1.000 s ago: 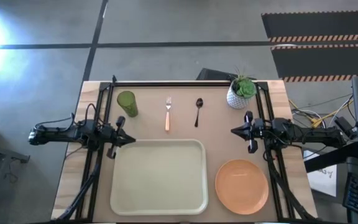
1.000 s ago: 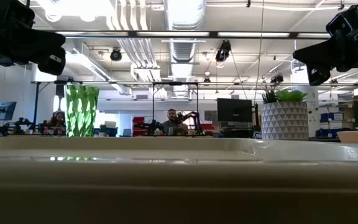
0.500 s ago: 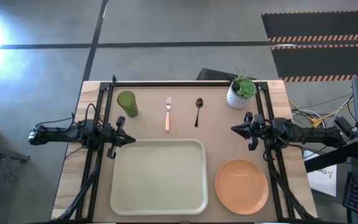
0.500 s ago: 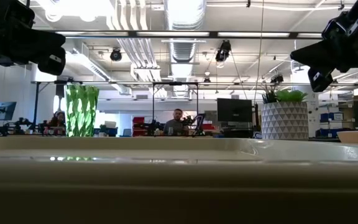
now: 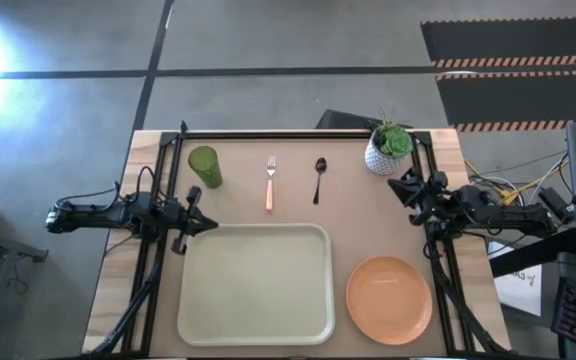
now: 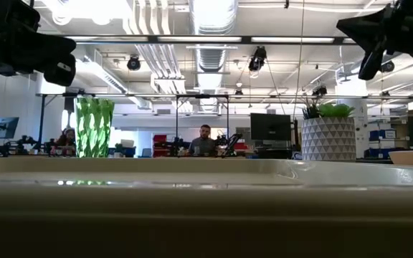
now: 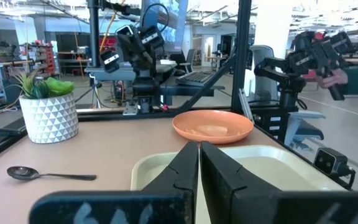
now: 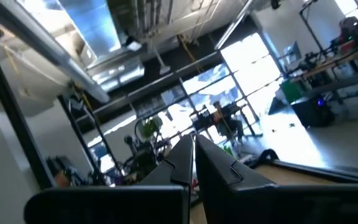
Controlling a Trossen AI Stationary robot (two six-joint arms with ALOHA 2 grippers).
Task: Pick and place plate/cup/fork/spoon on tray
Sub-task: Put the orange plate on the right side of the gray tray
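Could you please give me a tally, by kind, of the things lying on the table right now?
Tray: 1
Plate: 1
Cup: 1
Fork: 1
Spoon: 1
Potted plant: 1
Total: 6

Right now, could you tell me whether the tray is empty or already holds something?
Empty. In the high view the tray shows only bare surface; the plate lies beside it on the table.
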